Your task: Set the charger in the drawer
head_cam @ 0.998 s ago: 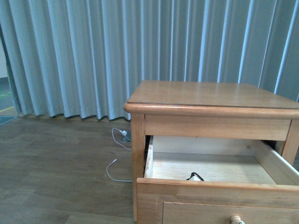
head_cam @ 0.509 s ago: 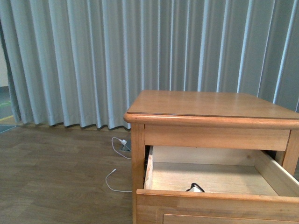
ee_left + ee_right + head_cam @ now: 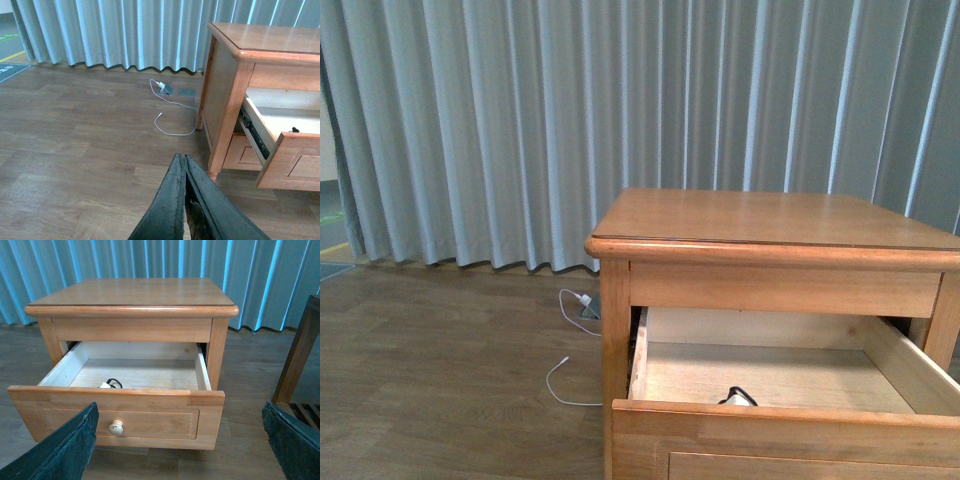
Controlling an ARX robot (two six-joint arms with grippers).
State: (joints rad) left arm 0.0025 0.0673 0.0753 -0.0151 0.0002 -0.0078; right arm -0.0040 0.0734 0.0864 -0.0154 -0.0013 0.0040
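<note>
Brown wood-grain plank floor (image 3: 440, 380), pleated grey-blue curtains (image 3: 520, 130). Honey-coloured wooden drawer (image 3: 150, 415) pulled open, small white charger with black cord (image 3: 105, 385) inside. Left fingers (image 3: 170, 205) together; right fingers (image 3: 65, 450) apart.

You see pale blue-grey pleated curtain (image 3: 520, 130) across whole far side, hem reaching floor. Brown wood-plank floor (image 3: 440, 380) fills left. Thin white cable (image 3: 549, 380) lies looped on floor left of nightstand (image 3: 760, 215), its white plug (image 3: 585, 299) near curtain hem. Grey floor plate (image 3: 187, 92) sits near plug. Nightstand is honey-coloured with glossy top. Darker wooden frame (image 3: 300, 350) stands apart from nightstand, partly cut off.
</note>
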